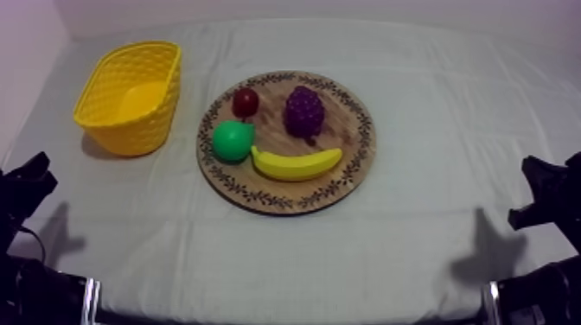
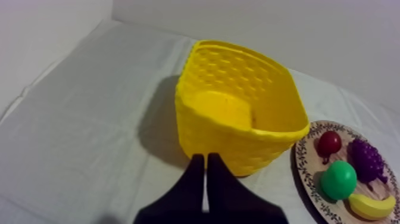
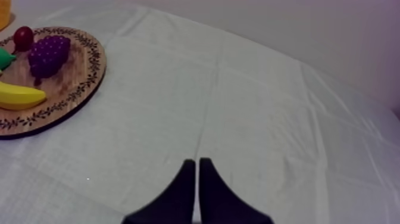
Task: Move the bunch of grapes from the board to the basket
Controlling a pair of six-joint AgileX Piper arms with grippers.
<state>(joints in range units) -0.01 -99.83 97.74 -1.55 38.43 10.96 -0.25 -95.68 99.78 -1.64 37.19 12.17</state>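
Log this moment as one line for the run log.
stage: not started | grapes: on wooden board | yellow basket: empty, left of board | left gripper: shut, by basket | right gripper: shut, over cloth

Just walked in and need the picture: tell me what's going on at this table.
Nothing is being handled yet. Both arms rest at the table sides, left gripper and right gripper shut on nothing. The bunch of grapes lies on the wooden board with the banana, green fruit and small red fruit. The yellow basket stands empty beside the board, on the left arm's side.
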